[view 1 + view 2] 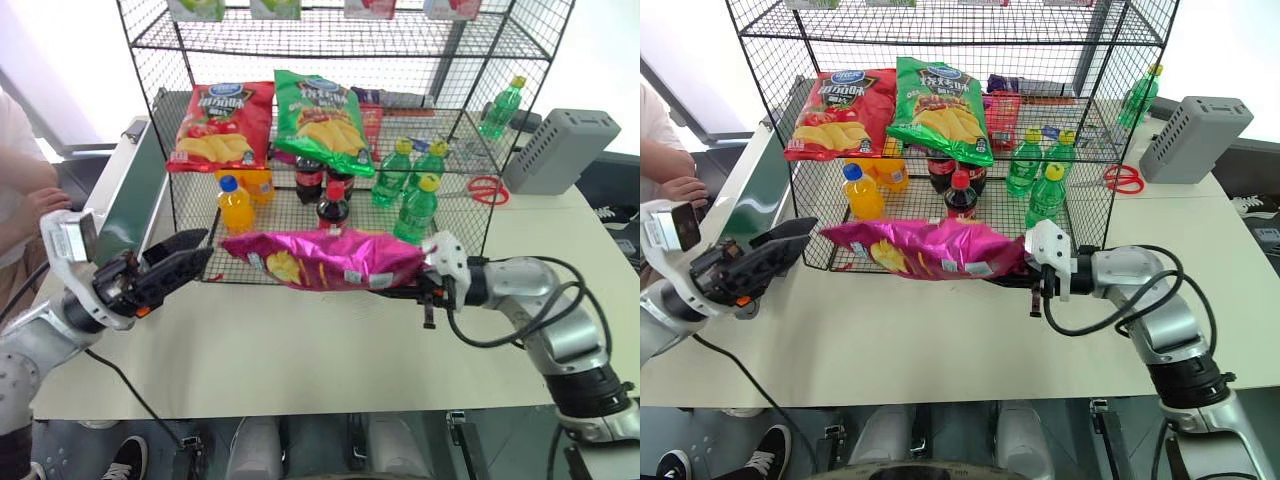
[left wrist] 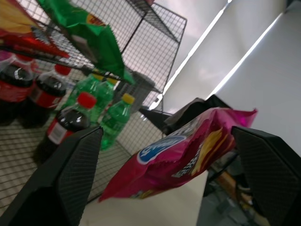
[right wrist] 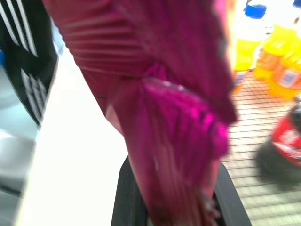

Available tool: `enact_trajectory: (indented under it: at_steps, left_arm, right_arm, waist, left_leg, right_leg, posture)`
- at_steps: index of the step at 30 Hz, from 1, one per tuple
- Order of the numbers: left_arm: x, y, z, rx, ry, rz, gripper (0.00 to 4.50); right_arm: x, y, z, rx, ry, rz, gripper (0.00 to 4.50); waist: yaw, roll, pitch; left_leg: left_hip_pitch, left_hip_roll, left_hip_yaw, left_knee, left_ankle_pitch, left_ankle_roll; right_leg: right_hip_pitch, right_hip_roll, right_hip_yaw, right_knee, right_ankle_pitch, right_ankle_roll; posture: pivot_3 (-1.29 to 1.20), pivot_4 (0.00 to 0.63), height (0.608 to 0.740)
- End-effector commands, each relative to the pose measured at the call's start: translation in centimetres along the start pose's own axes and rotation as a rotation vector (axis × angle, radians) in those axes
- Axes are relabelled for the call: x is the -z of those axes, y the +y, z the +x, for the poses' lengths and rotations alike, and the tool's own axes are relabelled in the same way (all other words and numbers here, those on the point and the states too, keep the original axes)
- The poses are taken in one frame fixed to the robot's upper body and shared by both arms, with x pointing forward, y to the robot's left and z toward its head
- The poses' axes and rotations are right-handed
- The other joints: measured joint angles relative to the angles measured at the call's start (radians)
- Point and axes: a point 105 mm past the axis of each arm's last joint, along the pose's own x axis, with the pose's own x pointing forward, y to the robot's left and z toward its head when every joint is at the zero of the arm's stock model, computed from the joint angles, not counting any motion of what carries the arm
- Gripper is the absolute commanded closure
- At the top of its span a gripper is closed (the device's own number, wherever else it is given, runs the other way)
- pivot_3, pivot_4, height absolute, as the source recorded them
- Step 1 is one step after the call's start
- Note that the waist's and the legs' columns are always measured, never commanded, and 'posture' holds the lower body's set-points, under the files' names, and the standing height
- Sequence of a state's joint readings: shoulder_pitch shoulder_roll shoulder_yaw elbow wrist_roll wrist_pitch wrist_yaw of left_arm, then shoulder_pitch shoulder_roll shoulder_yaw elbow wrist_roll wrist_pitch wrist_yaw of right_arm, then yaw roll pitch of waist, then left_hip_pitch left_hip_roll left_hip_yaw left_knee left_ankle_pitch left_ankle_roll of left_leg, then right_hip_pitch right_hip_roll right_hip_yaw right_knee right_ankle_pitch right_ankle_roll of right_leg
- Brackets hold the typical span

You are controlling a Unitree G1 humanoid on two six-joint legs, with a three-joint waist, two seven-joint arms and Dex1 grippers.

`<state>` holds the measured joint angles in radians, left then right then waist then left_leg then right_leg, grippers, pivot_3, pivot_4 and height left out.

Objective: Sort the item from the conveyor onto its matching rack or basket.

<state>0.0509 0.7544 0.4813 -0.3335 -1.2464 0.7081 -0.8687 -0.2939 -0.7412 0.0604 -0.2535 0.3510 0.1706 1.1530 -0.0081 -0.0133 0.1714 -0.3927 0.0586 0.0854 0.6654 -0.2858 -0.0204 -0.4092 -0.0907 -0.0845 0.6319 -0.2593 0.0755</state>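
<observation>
The item, a glossy magenta-pink chip bag (image 1: 325, 258), hangs lengthwise just above the beige table, in front of the rack's lowest tier. My right gripper (image 1: 418, 283) is shut on the bag's right end; in the right wrist view the crimped bag (image 3: 174, 117) fills the space between my fingers (image 3: 127, 197). My left gripper (image 1: 200, 250) stands open just left of the bag's free end, not touching it. The black wire-grid rack (image 1: 330, 35) rises behind. The dark-green conveyor (image 1: 135, 205) runs along the left, beside the rack.
On the rack lie a red chip bag (image 1: 220, 125) and a green chip bag (image 1: 320, 120), with cola bottles (image 1: 332, 205), green bottles (image 1: 415, 210) and an orange bottle (image 1: 235, 205) below. A grey box (image 1: 560, 150) and red scissors (image 1: 487, 190) sit at right. A person's hand (image 1: 35, 205) rests at far left.
</observation>
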Motion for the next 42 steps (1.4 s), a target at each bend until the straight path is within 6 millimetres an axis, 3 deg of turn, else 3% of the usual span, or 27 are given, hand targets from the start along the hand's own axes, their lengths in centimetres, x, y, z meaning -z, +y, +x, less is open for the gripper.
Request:
enact_trajectory:
  at_steps: [1, 2, 3, 7, 12, 17, 18, 22, 27, 30, 36, 42]
  left_arm:
    - [-0.5, 0.0, 0.8, -0.006, -0.011, 0.192, 0.04]
    - [-0.6, 0.2, 1.1, -0.009, -0.016, 0.236, 0.04]
    - [-0.7, 0.3, 1.6, -0.007, -0.028, 0.265, 0.04]
    - [-0.2, 0.1, 3.5, 0.052, -0.031, 0.340, 0.04]
    - [-0.1, 0.5, 4.5, 0.085, -0.044, 0.351, 0.04]
    - [-0.3, 0.6, 5.2, 0.108, -0.040, 0.378, 0.04]
    - [-0.3, 0.7, 5.2, 0.109, -0.039, 0.383, 0.04]
    - [0.2, 0.8, 5.5, 0.112, -0.010, 0.418, 0.04]
    - [0.1, 0.9, 6.1, 0.088, -0.004, 0.546, 0.04]
    - [0.8, 0.8, 6.3, 0.075, 0.006, 0.628, 0.04]
    - [1.1, 0.9, 6.1, 0.051, -0.016, 0.640, 0.04]
    - [0.9, 0.8, 6.3, 0.045, -0.038, 0.634, 0.04]
  right_arm:
    - [-5.8, -4.0, -2.8, 0.291, -0.122, -0.383, 4.50]
    - [-7.0, -4.8, -3.5, 0.378, -0.181, -0.376, 4.50]
    - [-6.8, -4.4, -4.0, 0.382, -0.137, -0.457, 4.50]
    - [-6.1, -4.0, -5.5, 0.451, -0.096, -0.510, 4.50]
    - [-7.5, -6.5, -8.5, 0.725, -0.153, -0.525, 4.50]
    - [-7.1, -8.2, -10.8, 0.913, -0.033, -0.623, 4.50]
    - [-7.2, -8.3, -10.9, 0.920, -0.027, -0.639, 4.50]
    - [-3.8, -9.9, -11.1, 0.945, 0.266, -0.682, 4.50]
    - [-3.3, -10.7, -10.1, 0.983, 0.341, -0.695, 4.50]
    - [-2.3, -11.7, -10.2, 1.093, 0.428, -0.610, 4.50]
    - [-1.8, -12.0, -9.4, 1.229, 0.497, -0.531, 4.50]
    - [-2.0, -13.1, -10.3, 1.347, 0.530, -0.518, 4.50]
  waist:
    - [0.000, 0.000, 0.000]
    - [0.000, 0.000, 0.000]
    - [0.000, 0.000, 0.000]
    - [0.019, -0.002, -0.001]
    - [0.016, 0.000, 0.000]
    - [0.018, 0.000, 0.000]
    - [0.018, 0.000, 0.000]
    - [0.017, 0.000, 0.000]
    - [0.013, 0.001, 0.000]
    - [0.011, 0.001, 0.000]
    - [0.013, 0.001, 0.000]
    - [0.013, 0.001, 0.000]
  left_leg:
    - [0.000, 0.000, 0.000, 0.000, 0.000, 0.000]
    - [0.000, 0.000, 0.000, 0.000, 0.000, 0.000]
    - [0.000, 0.000, 0.000, 0.000, 0.001, -0.001]
    - [0.000, 0.001, 0.000, 0.000, 0.001, -0.003]
    - [0.000, 0.001, 0.001, 0.000, 0.002, -0.003]
    - [0.000, 0.001, 0.001, 0.000, 0.002, -0.003]
    - [0.000, 0.001, 0.001, 0.000, 0.002, -0.003]
    - [0.000, 0.001, 0.001, 0.000, 0.002, -0.003]
    - [0.000, 0.002, 0.001, 0.000, 0.002, -0.003]
    - [0.000, 0.002, 0.001, 0.000, 0.002, -0.003]
    - [-0.001, 0.002, 0.001, 0.000, 0.002, -0.003]
    - [-0.002, 0.002, 0.001, 0.000, 0.002, -0.003]
  right_leg:
    - [0.000, 0.000, 0.000, 0.000, 0.000, -0.001]
    - [0.000, 0.000, 0.000, 0.000, 0.000, 0.000]
    - [0.000, 0.000, 0.000, 0.000, 0.000, 0.000]
    - [0.001, 0.001, 0.000, -0.001, 0.002, 0.002]
    - [0.000, 0.001, 0.000, 0.000, 0.002, 0.002]
    - [0.000, 0.001, 0.000, 0.000, 0.002, 0.002]
    - [0.000, 0.001, 0.000, 0.000, 0.002, 0.002]
    - [0.000, 0.001, 0.000, 0.000, 0.002, 0.002]
    - [-0.001, 0.002, 0.000, 0.000, 0.002, 0.002]
    - [0.000, 0.002, 0.000, 0.000, 0.002, 0.002]
    - [-0.001, 0.002, 0.000, 0.000, 0.002, 0.002]
    - [-0.002, 0.002, 0.000, 0.000, 0.002, 0.002]
  posture:
    - [0.00, 0.150, 0.740]
    - [0.00, 0.150, 0.740]
    - [0.00, 0.150, 0.740]
    - [0.00, 0.150, 0.740]
    - [0.00, 0.150, 0.740]
    - [0.00, 0.150, 0.740]
    - [0.00, 0.150, 0.740]
    - [0.00, 0.150, 0.740]
    - [0.00, 0.150, 0.740]
    - [0.00, 0.150, 0.740]
    - [0.00, 0.150, 0.740]
    - [0.00, 0.150, 0.740]
